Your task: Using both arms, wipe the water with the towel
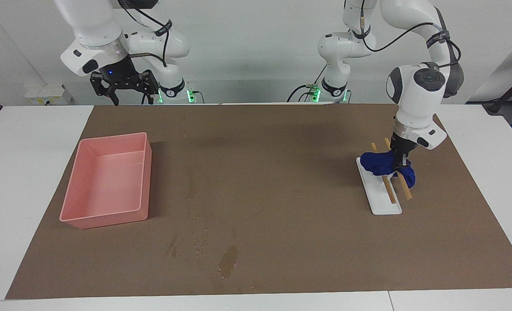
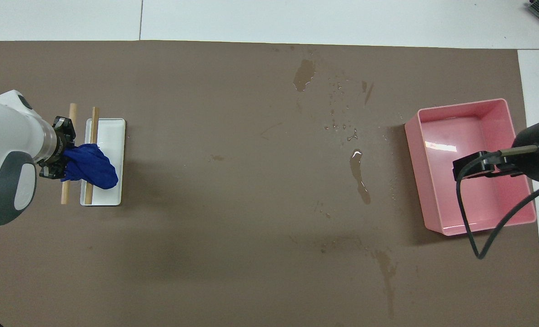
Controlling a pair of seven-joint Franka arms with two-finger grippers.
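Left gripper (image 1: 402,165): my fingers are pinched on the towel (image 1: 383,163), draped over two wooden rods (image 1: 389,190) on the white stand (image 1: 385,205), near the brown paper's (image 1: 282,129) left-arm end.
Right gripper (image 1: 124,88): my fingers are spread, empty, raised above the paper's pink-tray end, waiting.
Water (image 2: 359,175): overhead shows glistening streaks beside the pink tray (image 2: 474,109); facing shows dull stains.

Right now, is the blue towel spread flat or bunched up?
Bunched up. The towel sits in a rumpled heap across the two wooden rods of the white rack, with the left gripper shut on it.
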